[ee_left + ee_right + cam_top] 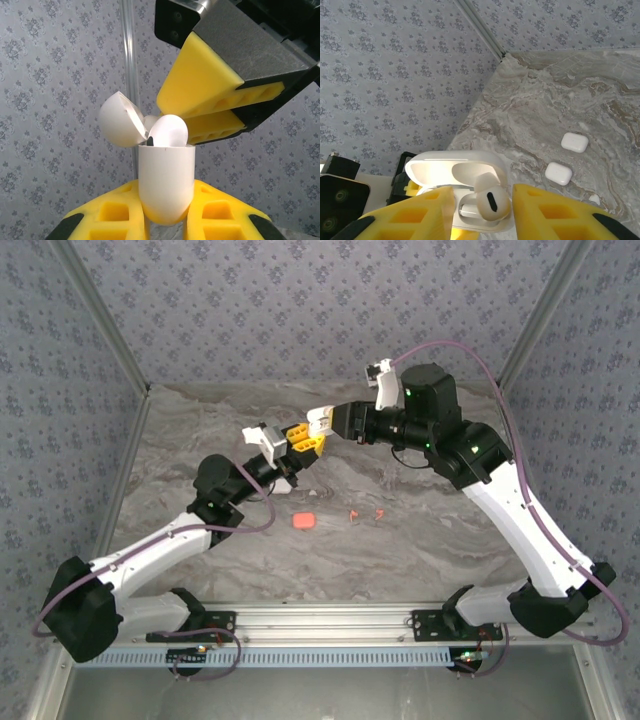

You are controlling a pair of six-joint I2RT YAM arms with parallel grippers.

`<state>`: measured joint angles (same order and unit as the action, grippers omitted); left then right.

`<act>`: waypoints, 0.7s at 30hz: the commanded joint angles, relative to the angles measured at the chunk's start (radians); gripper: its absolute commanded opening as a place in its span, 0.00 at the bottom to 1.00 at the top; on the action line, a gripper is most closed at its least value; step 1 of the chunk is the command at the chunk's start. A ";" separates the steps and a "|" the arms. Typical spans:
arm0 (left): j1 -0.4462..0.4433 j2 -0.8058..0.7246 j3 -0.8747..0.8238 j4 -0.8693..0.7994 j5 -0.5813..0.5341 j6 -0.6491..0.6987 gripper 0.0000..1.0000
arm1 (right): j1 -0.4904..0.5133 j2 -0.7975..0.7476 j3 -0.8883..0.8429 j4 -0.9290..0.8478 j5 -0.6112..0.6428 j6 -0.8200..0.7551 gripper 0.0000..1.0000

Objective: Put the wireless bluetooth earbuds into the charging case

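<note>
My left gripper [166, 200] is shut on a white charging case [166, 180] and holds it upright above the table, its lid [118, 120] swung open. A white earbud [492, 202] sits in the case's right-hand slot, its rounded head [168, 131] poking above the rim. My right gripper [482, 191] straddles that earbud with its jaws apart. The right finger [555, 215] is almost against the earbud and the left finger [415, 217] stands clear of it. Seen from above, both grippers [293, 443] [318, 432] meet over the table's far middle. Two coral-red earbuds [352, 514] [379, 512] lie on the table.
A coral case [305, 521] lies on the marble table [400, 560] in front of the arms. Two shut white cases [574, 142] [558, 173] rest on the table below my left gripper. Patterned walls close off the back and sides.
</note>
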<state>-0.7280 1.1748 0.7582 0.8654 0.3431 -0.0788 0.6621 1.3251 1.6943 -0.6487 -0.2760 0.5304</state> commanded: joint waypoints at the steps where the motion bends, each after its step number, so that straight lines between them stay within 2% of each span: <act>1: -0.006 0.001 0.004 0.048 -0.011 0.000 0.00 | 0.011 0.010 0.039 -0.007 -0.003 -0.022 0.36; 14: -0.007 0.002 0.003 0.049 -0.012 -0.001 0.00 | 0.016 0.019 0.054 -0.032 0.011 -0.050 0.25; 21: -0.006 -0.003 0.000 0.043 -0.007 -0.003 0.00 | 0.011 0.018 0.060 -0.053 0.023 -0.122 0.22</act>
<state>-0.7280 1.1748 0.7582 0.8639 0.3424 -0.0792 0.6701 1.3426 1.7142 -0.6712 -0.2672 0.4683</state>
